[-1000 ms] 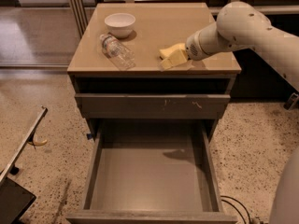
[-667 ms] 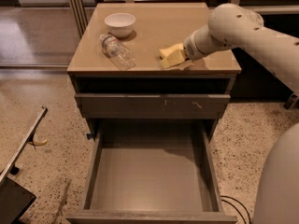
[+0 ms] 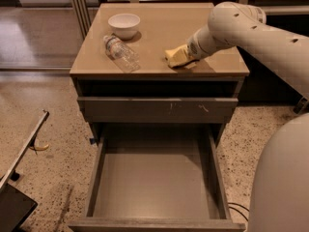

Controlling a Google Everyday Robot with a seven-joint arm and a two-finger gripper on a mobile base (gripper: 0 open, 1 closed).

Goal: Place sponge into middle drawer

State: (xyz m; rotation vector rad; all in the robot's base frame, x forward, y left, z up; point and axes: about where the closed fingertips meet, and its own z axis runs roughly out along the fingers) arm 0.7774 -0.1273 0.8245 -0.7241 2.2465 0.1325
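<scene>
The pale yellow sponge (image 3: 175, 57) lies on the cabinet top, near its front right edge. My gripper (image 3: 187, 52) is at the sponge's right end, reaching in from the right at the end of the white arm, and it hides part of the sponge. The middle drawer (image 3: 154, 182) is pulled wide open below, and its plain smooth grey floor holds nothing.
A white bowl (image 3: 124, 24) and a clear plastic bottle (image 3: 120, 52) lying on its side are on the left of the cabinet top (image 3: 159, 23). A shut grey drawer with pale scratch marks (image 3: 159, 109) sits above the open one. A dark folding object (image 3: 19, 153) stands on the floor at left.
The arm's upper part has shifted a little left and up. The gripper stays at the sponge, which is in about the same spot.
</scene>
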